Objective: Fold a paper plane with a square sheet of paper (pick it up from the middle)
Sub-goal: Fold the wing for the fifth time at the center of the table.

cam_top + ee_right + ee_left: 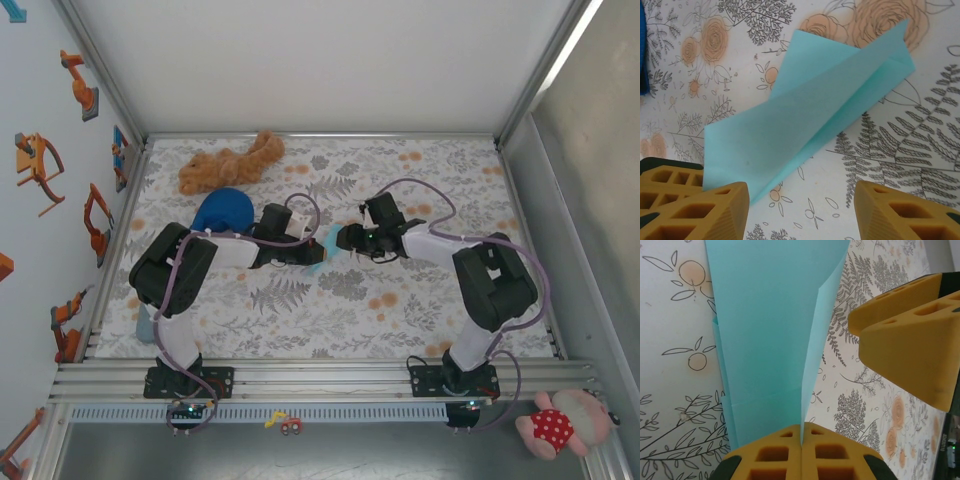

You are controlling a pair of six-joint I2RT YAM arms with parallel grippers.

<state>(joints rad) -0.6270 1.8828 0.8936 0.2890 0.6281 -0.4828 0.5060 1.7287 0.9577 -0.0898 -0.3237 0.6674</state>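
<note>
Left wrist: left pincer clenched on paper plane | right pincer released

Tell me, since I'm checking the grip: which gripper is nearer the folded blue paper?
Left. The left gripper is shut on the folded blue paper; the right gripper is open just beside it.

You are looking at a floral tablecloth where a brown plush toy is lying toward eleven o'clock, a dark blue dome is sitting just beside it toward ten, and a pink spotted plush is resting off the table at five o'clock.
</note>
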